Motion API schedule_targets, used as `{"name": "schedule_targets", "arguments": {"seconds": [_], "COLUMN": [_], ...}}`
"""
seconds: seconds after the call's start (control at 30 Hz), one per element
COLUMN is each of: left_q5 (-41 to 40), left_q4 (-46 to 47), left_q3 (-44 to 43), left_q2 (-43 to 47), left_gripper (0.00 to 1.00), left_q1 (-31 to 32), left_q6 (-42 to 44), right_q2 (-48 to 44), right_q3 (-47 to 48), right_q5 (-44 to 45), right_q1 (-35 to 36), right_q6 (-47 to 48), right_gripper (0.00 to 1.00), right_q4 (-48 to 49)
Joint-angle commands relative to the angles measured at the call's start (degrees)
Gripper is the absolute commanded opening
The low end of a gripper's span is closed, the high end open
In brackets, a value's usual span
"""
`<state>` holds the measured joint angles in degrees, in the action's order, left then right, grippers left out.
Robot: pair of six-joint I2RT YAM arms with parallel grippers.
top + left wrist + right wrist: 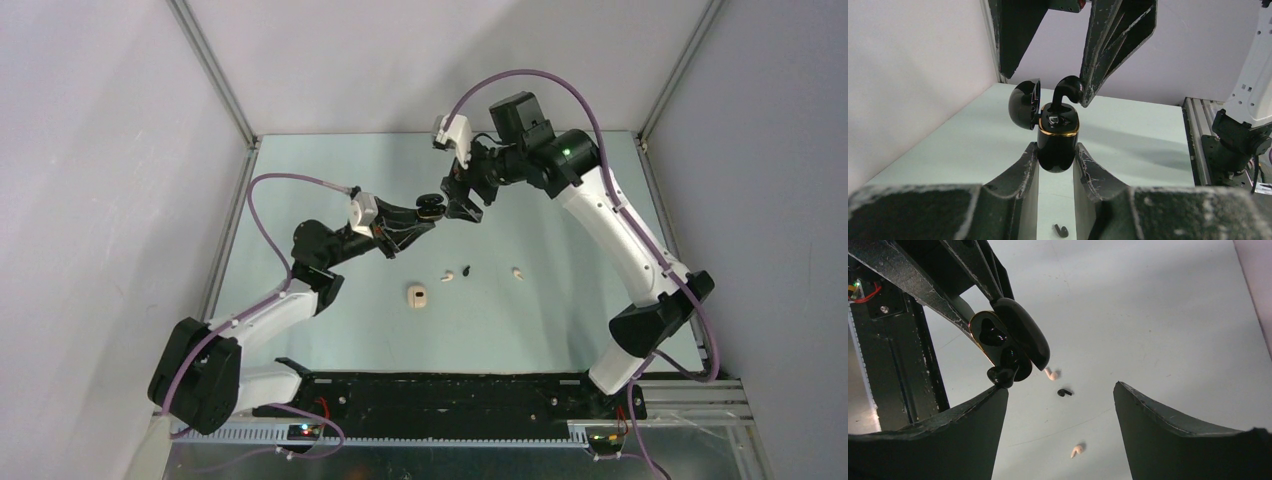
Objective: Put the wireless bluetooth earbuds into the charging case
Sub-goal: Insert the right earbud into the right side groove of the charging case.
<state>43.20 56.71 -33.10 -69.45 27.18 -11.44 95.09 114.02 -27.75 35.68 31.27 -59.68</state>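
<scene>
**Black case held aloft, one earbud half-seated**

Black and glossy, the charging case (pixel 1058 145) sat clamped upright between the pads of the left end effector (pixel 1055 160), raised clear of the bench (pixel 560 300). Its hinged lid (pixel 1024 106) stood open to one side, and a gold rim circled the mouth. A black earbud (pixel 1067 91) stood stem-down in one socket with its head proud of the rim, so we judged it not fully home. The right end effector (pixel 1060 388) hung over it with its jaws wide apart, gripping nothing. One fingertip (pixel 1090 85) touched the earbud's head.

We judged the earbuds very light, rigid and smooth, with rounded shapes that could slip or flick away from hard pads. The bulbous head looked the best place to take hold, since it leaves the stem free to enter the socket. A gentle press downward seemed enough to seat one. The case looked just as slick; the left grip sat low on its body, which kept the mouth unobstructed.

Below, on the bench, lay a loose black earbud (pixel 467 269), a cream earbud (pixel 447 274) just beside it, and a second cream earbud (pixel 517 271) farther right. A cream case (pixel 417 297) rested nearer the arm bases.

The bench was pale green, flat and matte. Plain pale walls (pixel 100 150) enclosed it on three sides.
</scene>
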Motion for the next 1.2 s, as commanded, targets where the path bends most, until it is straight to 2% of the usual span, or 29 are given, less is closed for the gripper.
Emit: {"name": "schedule_targets", "arguments": {"seconds": [0.0, 0.27, 0.47, 0.73, 0.9, 1.07, 1.17], "left_q5": [0.84, 1.04, 0.58, -0.77, -1.67, -1.95, -2.35], "left_q4": [2.34, 2.27, 2.01, -0.13, -3.78, -9.79, -13.88], "left_q3": [-2.14, -2.10, -2.05, -2.90, -4.83, -7.02, -7.58], "left_q2": [0.08, 0.24, 0.44, 0.12, -0.19, 0.84, 3.06], "left_gripper": [0.00, 0.00, 0.00, 0.00, 0.00, 0.00, 0.00], "left_q1": [0.24, 0.24, 0.24, -1.02, -4.28, -7.65, -8.74], "left_q6": [1.76, 1.95, 1.97, 0.13, -5.41, -9.03, -8.92], "right_q2": [1.82, 3.23, 3.80, -3.55, -9.22, -18.73, -18.32], "right_q3": [4.46, 6.15, 7.44, 4.45, -8.20, -32.66, -39.45], "right_q5": [-1.35, -1.87, -3.48, -12.49, -12.08, -6.79, -5.46], "right_q1": [0.60, 0.70, 0.38, -5.55, -6.09, -6.40, -7.00], "right_q6": [-1.99, -5.55, -4.70, -2.96, 4.30, 11.93, 19.91], "right_gripper": [0.82, 0.82, 0.82, 0.87, 0.93, 0.89, 0.81], "right_q4": [-1.59, -1.34, -4.07, -5.17, -4.95, 12.04, 19.43]}}
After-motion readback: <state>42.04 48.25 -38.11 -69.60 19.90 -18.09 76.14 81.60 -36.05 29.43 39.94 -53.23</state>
